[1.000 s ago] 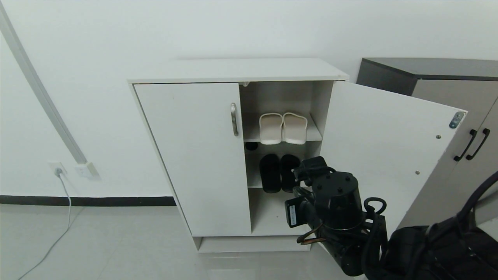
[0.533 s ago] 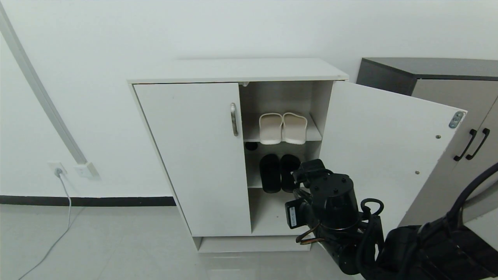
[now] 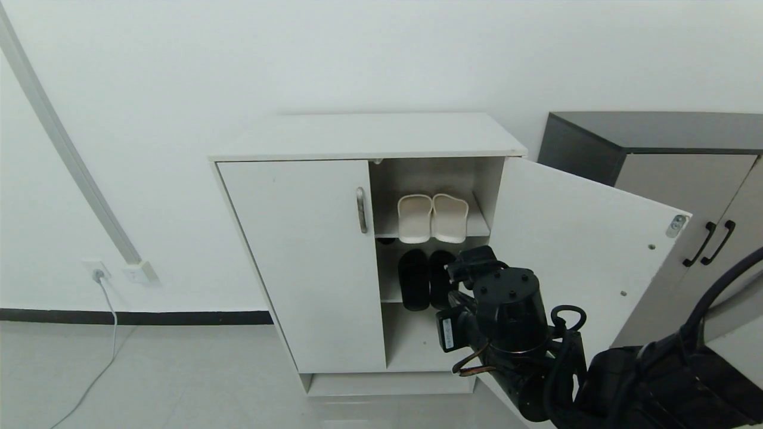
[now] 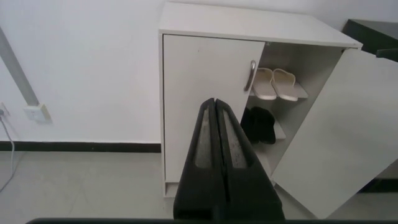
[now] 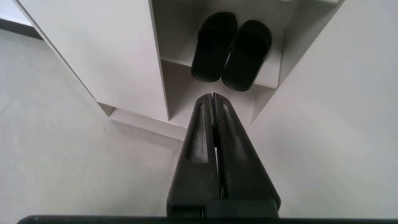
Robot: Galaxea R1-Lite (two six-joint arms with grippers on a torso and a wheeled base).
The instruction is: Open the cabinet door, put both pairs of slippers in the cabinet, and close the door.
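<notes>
Matt white cabinet (image 3: 298,262), brushed metal handle (image 3: 361,210), glossy floor (image 3: 179,381).

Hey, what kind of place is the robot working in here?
Probably a home or office entryway: a white shoe cabinet holding beige slippers and black slippers, a wall socket, a glossy floor.

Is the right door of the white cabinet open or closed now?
Open. The right door stands swung outward, showing beige slippers and black slippers inside.

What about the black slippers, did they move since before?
No. The black slippers lie on the same middle shelf, under the beige slippers as before; the whole cabinet shifted in the view, so the camera moved.
</notes>
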